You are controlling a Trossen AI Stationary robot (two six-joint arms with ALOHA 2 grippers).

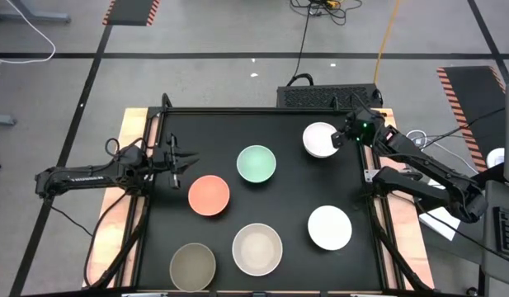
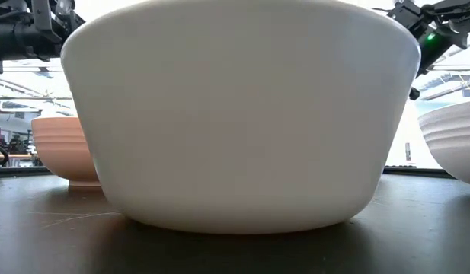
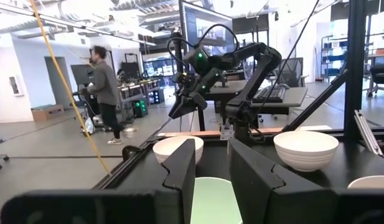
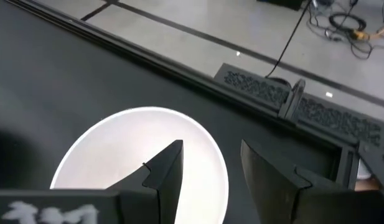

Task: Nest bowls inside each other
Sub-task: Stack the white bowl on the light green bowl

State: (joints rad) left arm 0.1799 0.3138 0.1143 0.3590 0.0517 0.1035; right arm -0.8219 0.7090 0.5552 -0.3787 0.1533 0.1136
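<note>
Six bowls sit apart, none nested, on a black table [image 1: 155, 206]. The right gripper [image 1: 340, 139] hovers over the far white bowl [image 1: 318, 140], jaws parted and holding nothing, one finger [image 4: 167, 165] above the bowl's inside, the other beyond its rim. The left gripper [image 1: 181, 162] waits at the table's left side, jaws parted and empty, near the salmon pink bowl [image 1: 209, 195].

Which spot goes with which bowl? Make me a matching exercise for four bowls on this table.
Things:
1. round salmon pink bowl
2. round mint green bowl
3. round olive-grey bowl
4. round white bowl

Places:
A. near-left corner of the table
B. under the right claw
C. table centre
D. nearest the left claw

Pairs: 1-D, 2-C, 3-A, 4-B
</note>
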